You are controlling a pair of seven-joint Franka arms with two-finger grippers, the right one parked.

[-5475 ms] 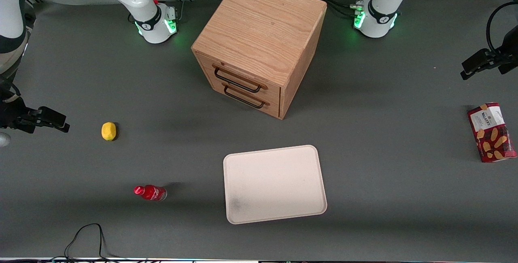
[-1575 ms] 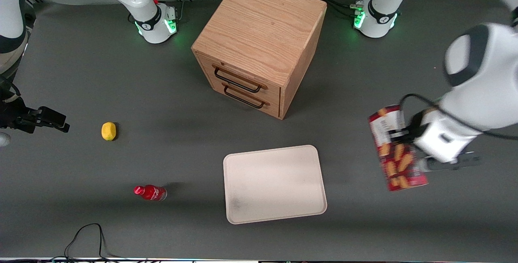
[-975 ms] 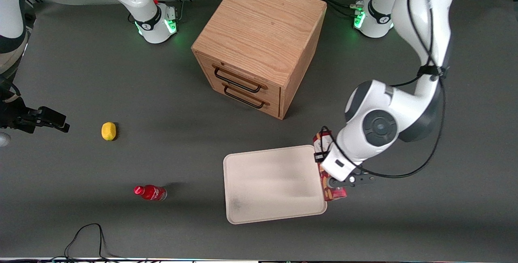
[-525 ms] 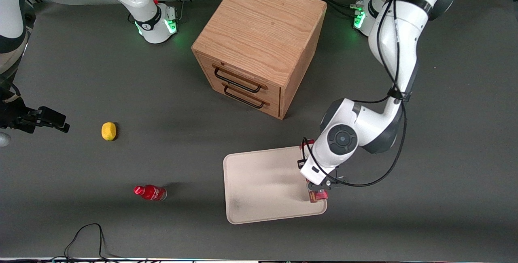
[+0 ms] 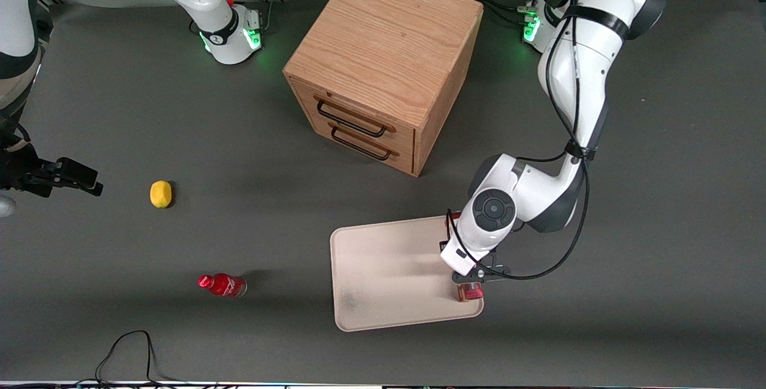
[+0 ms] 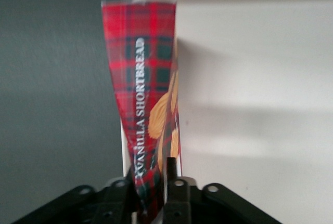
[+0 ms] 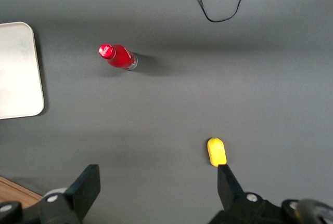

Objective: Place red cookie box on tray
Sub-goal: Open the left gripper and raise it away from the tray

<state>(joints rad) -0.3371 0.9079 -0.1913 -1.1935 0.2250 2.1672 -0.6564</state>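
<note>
My left gripper (image 5: pixel 470 278) hangs over the tray's edge nearest the working arm, shut on the red cookie box. In the front view only the box's end (image 5: pixel 470 292) and a sliver show under the wrist. In the left wrist view the box (image 6: pixel 143 99) stands on its narrow tartan side between my fingers (image 6: pixel 171 169), over the tray's rim. The cream-white tray (image 5: pixel 389 269) lies flat on the grey table, and it also shows in the left wrist view (image 6: pixel 250 89). I cannot tell whether the box touches the tray.
A wooden two-drawer cabinet (image 5: pixel 383 60) stands farther from the front camera than the tray. A small red bottle (image 5: pixel 222 285) and a yellow lemon (image 5: pixel 160 193) lie toward the parked arm's end. A black cable (image 5: pixel 128 353) loops at the table's near edge.
The box was lifted from the working arm's end of the table and carried to the tray. In the last half second the gripper shifted slightly, settling over the tray's edge.
</note>
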